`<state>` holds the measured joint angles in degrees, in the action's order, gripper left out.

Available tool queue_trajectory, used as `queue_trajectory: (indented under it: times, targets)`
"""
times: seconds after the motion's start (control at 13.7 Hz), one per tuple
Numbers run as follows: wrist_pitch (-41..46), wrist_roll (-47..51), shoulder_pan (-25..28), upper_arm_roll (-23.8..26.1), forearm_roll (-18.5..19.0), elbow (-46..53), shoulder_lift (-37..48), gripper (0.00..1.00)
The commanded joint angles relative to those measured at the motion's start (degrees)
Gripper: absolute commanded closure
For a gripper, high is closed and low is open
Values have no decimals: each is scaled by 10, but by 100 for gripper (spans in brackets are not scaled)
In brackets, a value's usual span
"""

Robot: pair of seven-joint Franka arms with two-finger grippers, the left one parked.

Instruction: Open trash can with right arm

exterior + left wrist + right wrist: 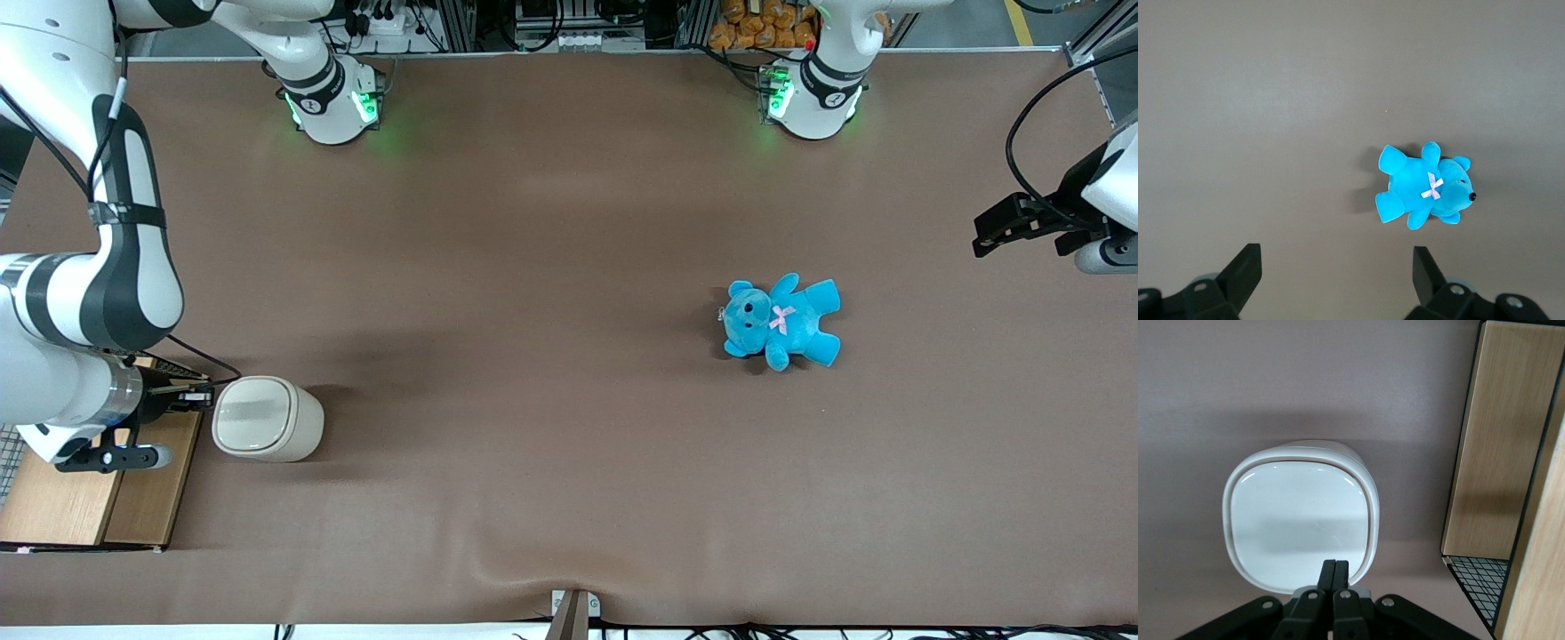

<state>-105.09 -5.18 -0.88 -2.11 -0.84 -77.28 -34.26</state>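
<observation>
The trash can [267,418] is a small cream-white bin with a flat rounded lid, standing on the brown table at the working arm's end. Its lid is down. It also shows in the right wrist view [1301,520]. My right gripper [203,396] is at the lid's edge nearest the wooden box, level with the top of the can. In the right wrist view the gripper [1335,565] has its two black fingers pressed together, their tips over the rim of the lid, with nothing between them.
A wooden box with wire mesh [98,489] stands beside the trash can under my arm; it also shows in the right wrist view [1501,453]. A blue teddy bear [782,322] lies toward the parked arm's end of the table.
</observation>
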Motion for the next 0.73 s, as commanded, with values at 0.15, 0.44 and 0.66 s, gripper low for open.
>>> queue_trajectory:
  times: [0.15, 0.44, 0.66]
  targets:
    - [-13, -1, -6, 3, 3, 2, -26, 100]
    - [-19, 0, -7, 3, -1, 1, -45, 100]
    - [-20, 0, -7, 3, -1, -8, -52, 100]
